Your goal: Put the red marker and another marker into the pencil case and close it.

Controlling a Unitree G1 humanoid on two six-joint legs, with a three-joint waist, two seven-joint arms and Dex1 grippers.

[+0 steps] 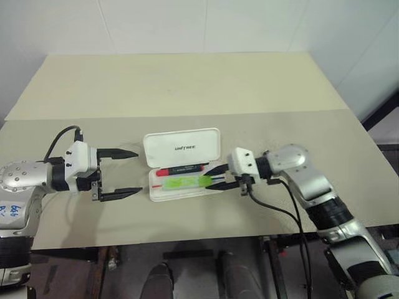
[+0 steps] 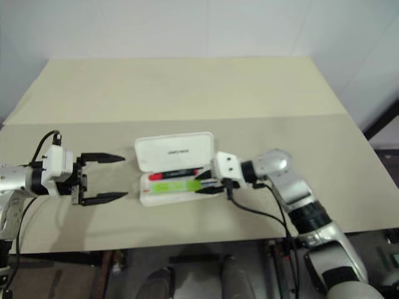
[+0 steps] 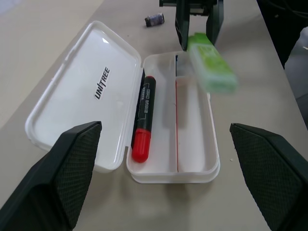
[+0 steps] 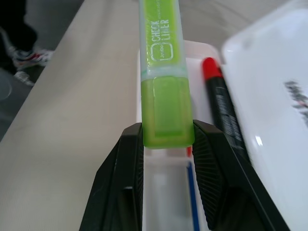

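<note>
- The pencil case [image 1: 182, 163] lies open on the worktop [image 1: 187, 87], between the two pincers, its lid [image 3: 84, 94] folded back flat with the UNITREE lettering showing.
- The red marker [image 3: 143, 118] lies inside the tray of the case, in the compartment next to the hinge, along the length of the tray, its red cap toward the left pincer.
- The light-green highlighter [image 4: 164, 72] is gripped at one end by the right pincer [image 4: 166, 139]; its two black fingers [image 4: 122, 163] press against the flat sides of the barrel, so the pincer stands narrow, closed on the highlighter.
- The highlighter sticks out ahead of the right pincer, above the front compartment of the case, on the far side of a thin red divider line from the red marker; whether it touches the tray I cannot tell.
- The left pincer [image 1: 118, 173] sits just off the other short end of the case, its fingers spread wide and holding nothing, pointing toward the case without touching it.
- A small dark object [image 3: 154, 19] lies on the worktop beyond the right pincer, apart from the case.
</note>
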